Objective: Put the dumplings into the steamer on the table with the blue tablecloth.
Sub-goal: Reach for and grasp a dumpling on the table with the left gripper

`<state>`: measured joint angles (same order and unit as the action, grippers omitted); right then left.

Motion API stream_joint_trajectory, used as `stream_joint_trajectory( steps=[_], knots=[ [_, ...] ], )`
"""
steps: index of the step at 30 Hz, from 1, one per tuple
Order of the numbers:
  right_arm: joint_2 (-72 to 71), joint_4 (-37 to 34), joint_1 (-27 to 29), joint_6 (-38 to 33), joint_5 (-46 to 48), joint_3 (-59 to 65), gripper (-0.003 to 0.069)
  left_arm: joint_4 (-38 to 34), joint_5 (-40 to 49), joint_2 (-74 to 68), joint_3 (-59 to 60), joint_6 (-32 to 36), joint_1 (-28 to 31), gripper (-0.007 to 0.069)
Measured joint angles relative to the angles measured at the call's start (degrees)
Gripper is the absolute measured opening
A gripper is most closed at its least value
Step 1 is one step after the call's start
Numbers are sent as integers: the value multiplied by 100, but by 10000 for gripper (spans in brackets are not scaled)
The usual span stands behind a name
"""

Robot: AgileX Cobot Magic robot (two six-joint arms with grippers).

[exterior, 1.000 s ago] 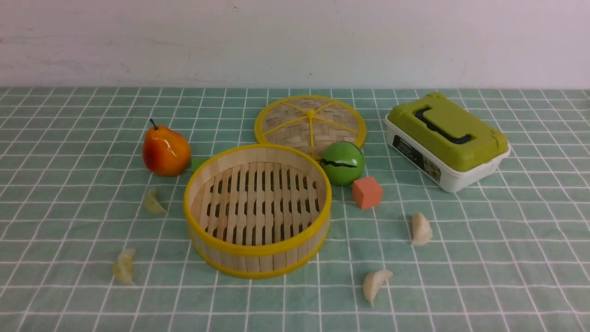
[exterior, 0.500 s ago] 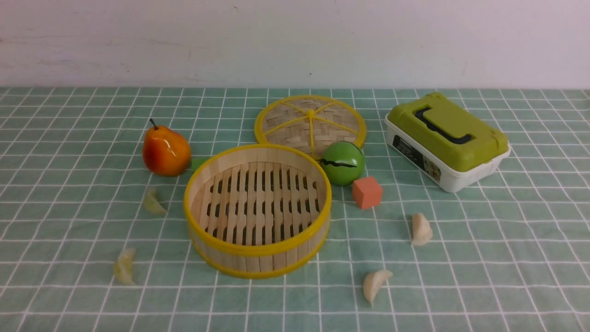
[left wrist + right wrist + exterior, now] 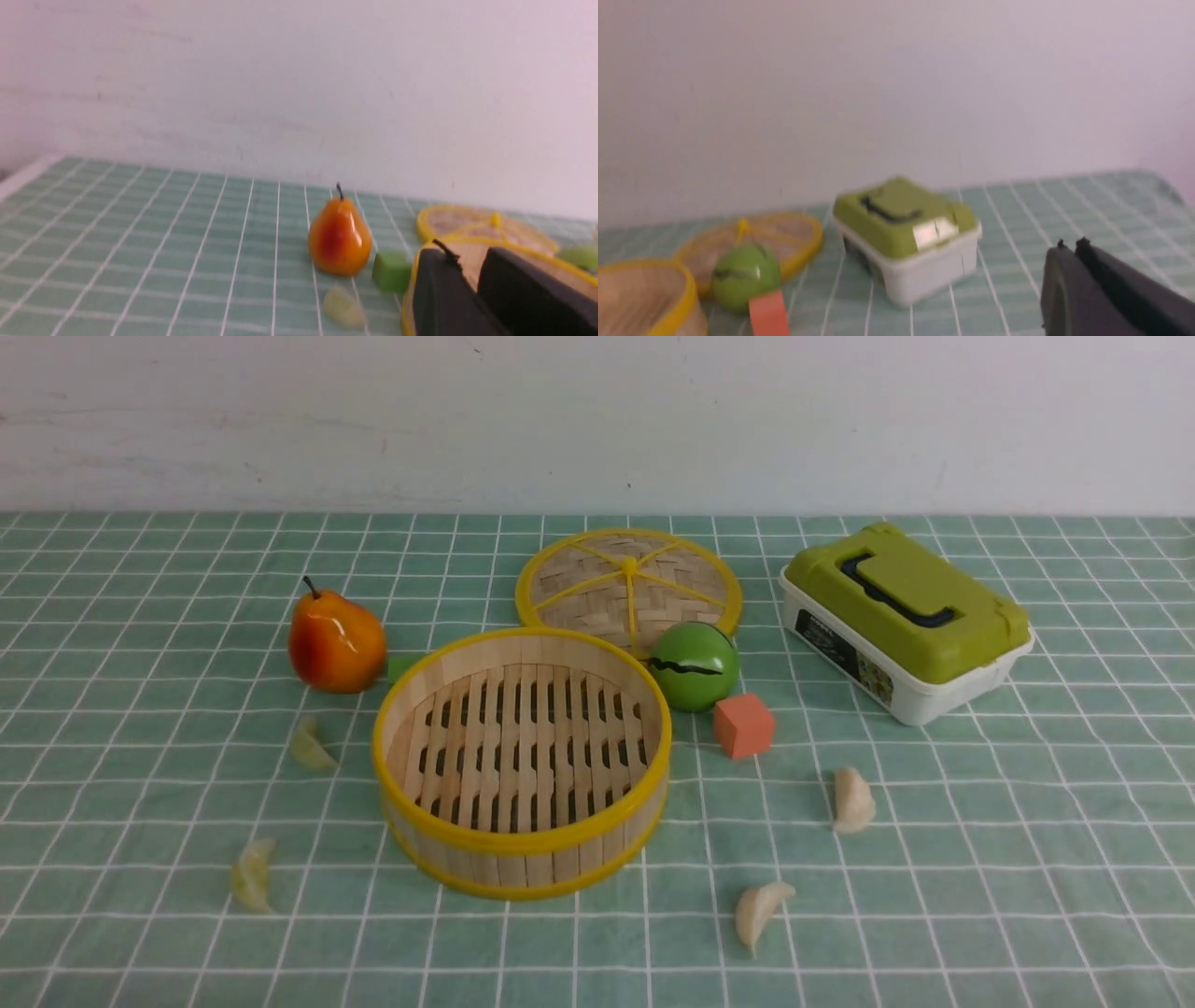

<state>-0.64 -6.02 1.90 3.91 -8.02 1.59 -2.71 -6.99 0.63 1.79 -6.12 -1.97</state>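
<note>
Four dumplings [image 3: 308,745] [image 3: 252,875] [image 3: 852,800] [image 3: 761,910] lie on the blue tablecloth [image 3: 980,859] around the single empty steamer [image 3: 523,845], two lower left, two lower right, clear of the slightly parted, empty left gripper [image 3: 465,249] and the closed, empty right gripper [image 3: 1071,245].

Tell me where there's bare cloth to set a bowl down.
Bare: the far-left stretch behind the pear, and the near-right corner in front of the green-lidded box. Crowded: between the steamer, lid, green ball and orange cube.
</note>
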Motion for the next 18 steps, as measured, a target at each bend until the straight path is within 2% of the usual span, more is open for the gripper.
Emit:
stream_joint_trajectory(
  steps=[4, 8, 11, 14, 16, 18],
  knots=[
    [0, 0, 0, 242, -1191, 0, 23, 0, -811, 0, 0, 0, 0, 127],
    [0, -7, 0, 600, -1799, 0, 27, 0, -1585, 0, 0, -271, 0, 130],
    [0, 3, 0, 854, -1972, 0, 31, -31, -2284, 0, 0, -1023, 0, 133],
    [0, 3, 0, 1113, -2039, -154, 31, -99, -2884, 0, -51, -2469, 0, 133],
    [0, 54, 0, 1143, -1975, -460, 31, -54, -2649, 0, -342, -2913, 0, 122],
    [0, 128, 0, 1150, -1822, -802, 23, 113, -2168, -48, -899, -3061, 0, 95]
  ],
)
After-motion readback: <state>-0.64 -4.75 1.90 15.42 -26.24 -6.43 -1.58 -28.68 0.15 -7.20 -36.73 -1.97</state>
